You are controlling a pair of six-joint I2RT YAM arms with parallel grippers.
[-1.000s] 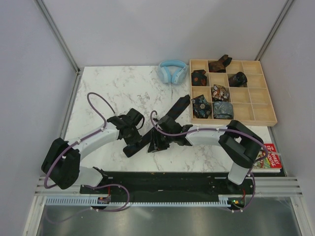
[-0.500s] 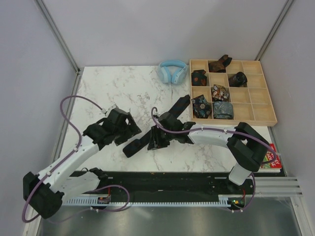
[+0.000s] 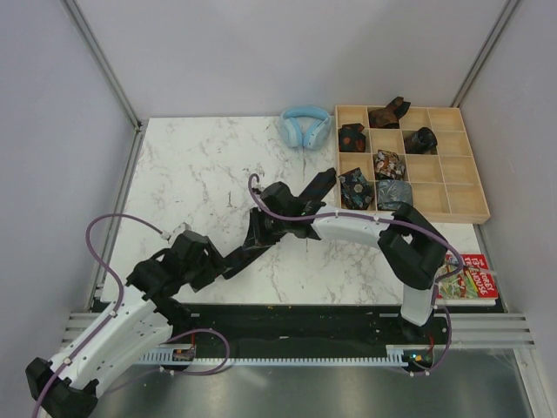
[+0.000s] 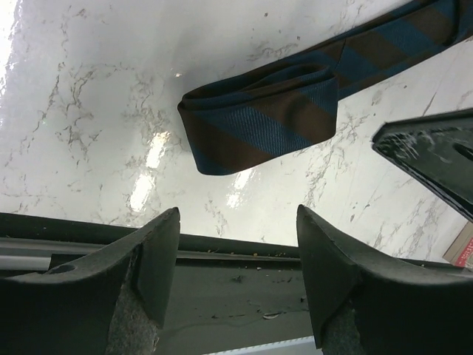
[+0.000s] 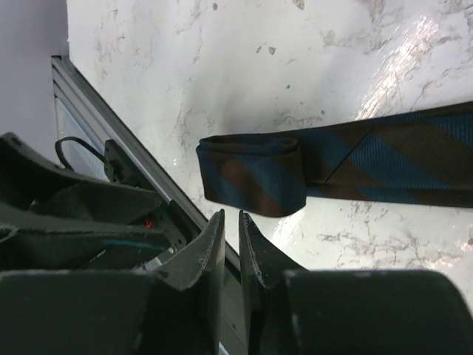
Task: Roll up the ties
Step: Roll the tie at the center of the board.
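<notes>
Fabric looks limp; the tie (image 4: 259,118) suits pinching at its fold; left end effector (image 4: 238,222) apart, right end effector (image 5: 230,219) together.

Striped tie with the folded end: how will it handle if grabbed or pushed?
Probably floppy: the striped tie lies flat and its end is folded over softly. The fold looks loose, so a push may undo it. On the glossy marble table it will likely slide, not roll.

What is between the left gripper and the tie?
Only bare table lies between the left gripper and the tie, in the left wrist view.
</notes>
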